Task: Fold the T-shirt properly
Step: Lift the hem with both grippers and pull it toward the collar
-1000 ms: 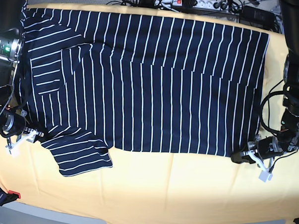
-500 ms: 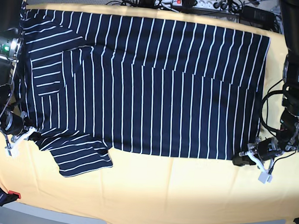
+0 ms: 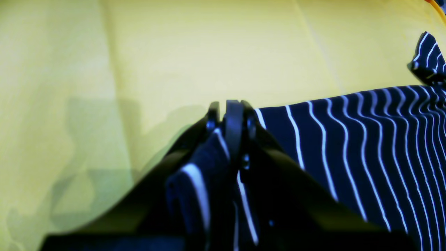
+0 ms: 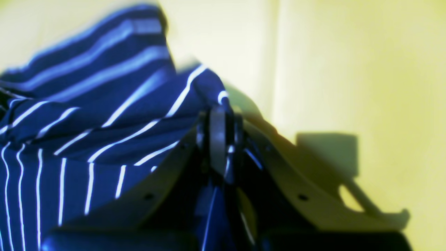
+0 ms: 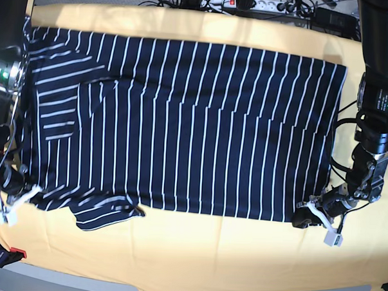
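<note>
We see the navy white-striped T-shirt (image 5: pixel 182 125) spread flat on yellow cloth (image 5: pixel 195 255); both arms' fingers (image 3: pixel 230 115) (image 4: pixel 217 129) clamp its near corners.

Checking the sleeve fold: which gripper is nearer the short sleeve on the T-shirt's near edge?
Right gripper, clamped on the T-shirt beside the sleeve. The left gripper grips the opposite near corner.

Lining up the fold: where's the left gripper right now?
Base view, lower right: the left gripper is shut on the T-shirt at its near corner, over the yellow cloth.
</note>
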